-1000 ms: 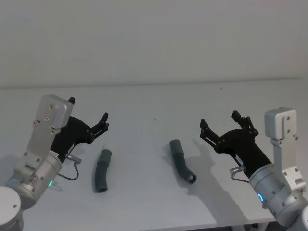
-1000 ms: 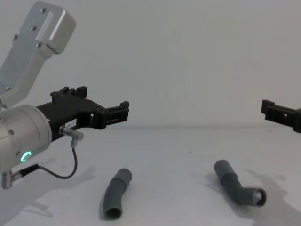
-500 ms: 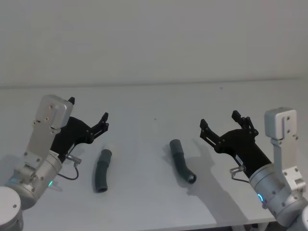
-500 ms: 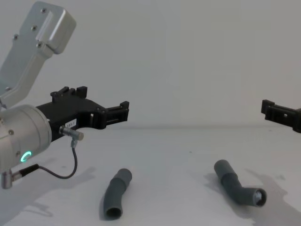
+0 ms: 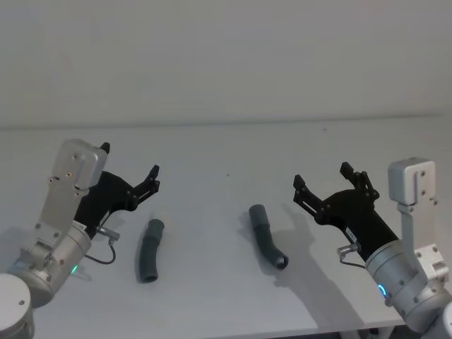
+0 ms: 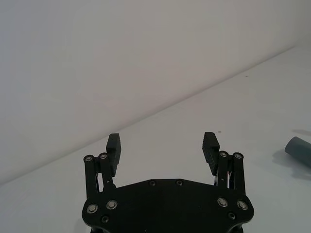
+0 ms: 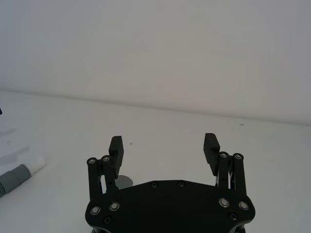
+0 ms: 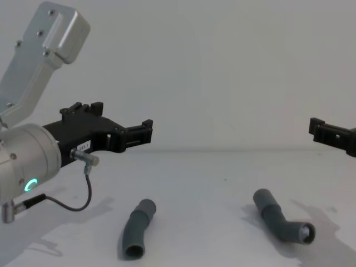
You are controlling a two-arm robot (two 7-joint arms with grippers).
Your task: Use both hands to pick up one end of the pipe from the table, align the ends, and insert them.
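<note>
Head view: counting 2 grippers, 2 pipe pieces, 1 table (image 5: 212,152). Left gripper (image 5: 131,159) is hovering over table's left side, fingers spread, gripping nothing. Right gripper (image 5: 322,175) is hovering on right, likewise spread & empty. Left pipe piece (image 5: 149,250) is lying flat just near of left gripper. Right pipe piece (image 5: 267,236) is lying near centre, open mouth facing near-right. Pieces are sitting well apart. Vs 0.5 s ago: nothing is shifting.

No legible text anywhere. A white label (image 8: 82,146) sits on the left gripper (image 8: 117,118) body, left of the chest frame, print too small to read. A similar sticker (image 5: 351,234) on the right gripper (image 5: 322,175), lower right of the head frame, is also unreadable.
</note>
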